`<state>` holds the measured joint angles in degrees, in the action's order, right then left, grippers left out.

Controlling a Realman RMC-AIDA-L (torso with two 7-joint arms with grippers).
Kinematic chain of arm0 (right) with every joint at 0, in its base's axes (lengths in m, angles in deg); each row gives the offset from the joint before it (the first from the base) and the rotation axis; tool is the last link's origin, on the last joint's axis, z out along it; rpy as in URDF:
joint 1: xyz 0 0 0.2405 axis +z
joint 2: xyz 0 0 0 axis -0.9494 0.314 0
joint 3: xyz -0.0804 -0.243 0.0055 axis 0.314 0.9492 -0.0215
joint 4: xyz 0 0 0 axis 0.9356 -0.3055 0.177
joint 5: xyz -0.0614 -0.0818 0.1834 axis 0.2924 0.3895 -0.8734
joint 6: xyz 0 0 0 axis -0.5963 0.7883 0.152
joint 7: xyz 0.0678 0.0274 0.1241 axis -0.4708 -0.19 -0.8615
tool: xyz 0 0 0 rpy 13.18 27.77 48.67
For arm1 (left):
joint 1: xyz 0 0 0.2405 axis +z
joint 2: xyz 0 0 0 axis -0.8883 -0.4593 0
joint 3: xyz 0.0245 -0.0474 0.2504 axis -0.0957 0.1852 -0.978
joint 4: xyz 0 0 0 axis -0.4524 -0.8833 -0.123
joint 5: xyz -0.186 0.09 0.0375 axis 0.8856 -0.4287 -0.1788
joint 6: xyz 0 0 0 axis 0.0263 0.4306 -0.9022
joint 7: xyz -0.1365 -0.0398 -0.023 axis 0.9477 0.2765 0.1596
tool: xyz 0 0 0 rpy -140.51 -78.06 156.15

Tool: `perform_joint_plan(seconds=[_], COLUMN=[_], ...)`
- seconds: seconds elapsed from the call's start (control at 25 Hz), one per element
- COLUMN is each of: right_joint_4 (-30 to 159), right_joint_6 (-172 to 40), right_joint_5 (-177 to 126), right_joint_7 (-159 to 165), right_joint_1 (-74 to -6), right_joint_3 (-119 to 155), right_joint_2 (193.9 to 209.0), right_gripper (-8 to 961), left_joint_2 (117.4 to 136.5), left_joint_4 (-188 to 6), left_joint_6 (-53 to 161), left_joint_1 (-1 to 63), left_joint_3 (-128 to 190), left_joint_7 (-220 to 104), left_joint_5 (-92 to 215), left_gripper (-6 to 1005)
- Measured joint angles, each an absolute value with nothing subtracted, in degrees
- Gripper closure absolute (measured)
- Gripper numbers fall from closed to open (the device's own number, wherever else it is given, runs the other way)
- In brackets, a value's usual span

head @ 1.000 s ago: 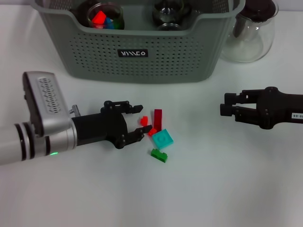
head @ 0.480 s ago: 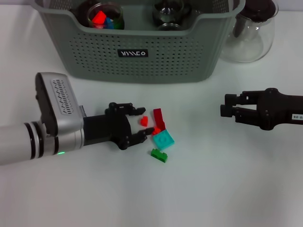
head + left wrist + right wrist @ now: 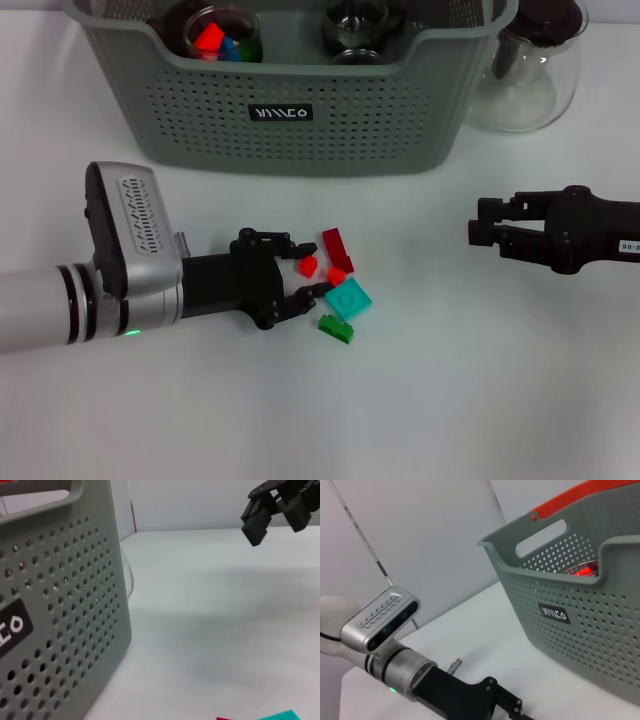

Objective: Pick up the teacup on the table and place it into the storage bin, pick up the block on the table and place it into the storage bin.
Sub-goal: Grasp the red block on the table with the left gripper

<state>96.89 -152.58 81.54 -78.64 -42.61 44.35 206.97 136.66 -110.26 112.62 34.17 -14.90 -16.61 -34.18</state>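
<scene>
On the white table point(image 3: 480, 400), in front of the storage bin point(image 3: 290, 130), the left gripper point(image 3: 300, 270) lies low with its fingers spread around a small orange-red block point(image 3: 308, 265). It is not yet closed on it, apparently lined up for a side-on pinch. That block sits at the bin-side edge of a loose cluster: a dark red brick point(image 3: 337, 246) and a second small red piece point(image 3: 337, 274) just beside it, a teal block point(image 3: 347, 298) a little farther from the bin, and a green brick point(image 3: 336, 328) farthest out. The right gripper point(image 3: 482, 232) hovers well apart from the cluster, off the bin's right corner, jaws slightly apart and holding nothing, seemingly waiting clear of the work.

Inside the bin stand two glass teacups: one point(image 3: 212, 35) holds red and blue pieces, the other point(image 3: 355, 25) looks empty. So the teacup part of the job appears done, and blocks remain. A clear glass teapot point(image 3: 530, 70) with a dark lid stands on the table just beside the bin's right end.
</scene>
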Motion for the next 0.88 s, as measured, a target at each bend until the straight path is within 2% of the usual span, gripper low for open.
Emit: perform_joint_plan(seconds=[0.72,0.88], right_joint_4=[96.9,96.9], right_joint_6=[-152.4,-152.4], right_joint_5=[81.5,81.5], right_joint_7=[-78.6,-78.6], right_joint_1=[-42.8,-42.8], right_joint_3=[44.2,44.2], right_joint_2=[206.89,206.89], right_gripper=[529,529], left_joint_2=[136.71,136.75], left_joint_4=[-110.2,-110.6], left_joint_6=[111.4,111.9], left_joint_1=[34.1,34.2], left_joint_3=[-14.5,-14.4], left_joint_7=[-16.5,-15.2], left_joint_5=[-34.1,-33.9], left_gripper=[650,723])
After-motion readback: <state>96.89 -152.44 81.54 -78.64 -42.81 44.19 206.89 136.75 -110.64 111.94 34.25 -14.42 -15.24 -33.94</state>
